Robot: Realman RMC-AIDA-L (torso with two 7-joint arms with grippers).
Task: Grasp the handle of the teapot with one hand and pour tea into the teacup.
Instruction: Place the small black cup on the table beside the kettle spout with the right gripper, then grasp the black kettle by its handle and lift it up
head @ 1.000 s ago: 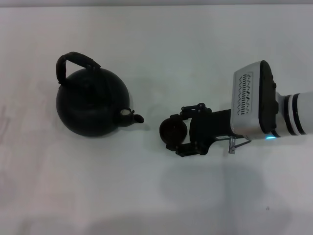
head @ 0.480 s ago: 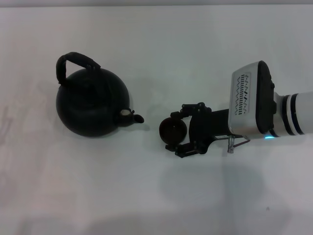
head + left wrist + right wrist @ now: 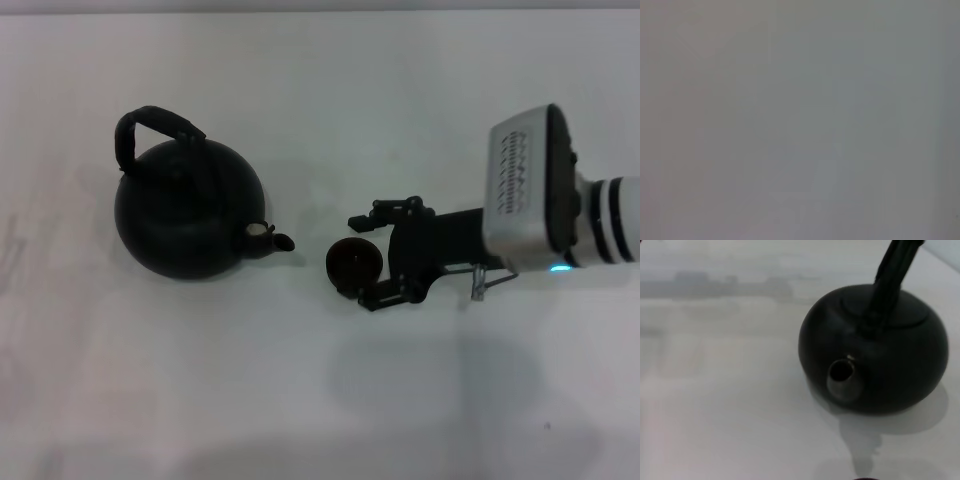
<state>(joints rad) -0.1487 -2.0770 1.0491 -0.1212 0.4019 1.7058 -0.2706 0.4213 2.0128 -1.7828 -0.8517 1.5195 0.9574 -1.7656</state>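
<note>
- Landmark: the teapot (image 3: 188, 210) stands upright on the white table (image 3: 320, 400). All positions below are given relative to it.
- The handle (image 3: 155, 130) arches over the top of the teapot. Nothing grips it.
- The spout (image 3: 270, 240) projects from the teapot's side toward the teacup. In the right wrist view the teapot (image 3: 875, 350) shows its open spout (image 3: 841, 377) facing the camera, with the handle (image 3: 892, 277) rising above the body.
- The teacup (image 3: 354, 265) sits on the table just beyond the spout tip, near it but not touching.
- The right gripper (image 3: 368, 258) lies on the far side of the teacup from the teapot, reaching in slanted down toward the table from the robot's right.
- Claw state: the jaws are spread apart, one finger (image 3: 385, 215) on each side of the teacup. The upper finger stands clear of the rim; contact at the lower finger cannot be determined. The claw holds nothing.
- The left gripper does not appear in the head view; the left wrist view shows only a blank grey field.
</note>
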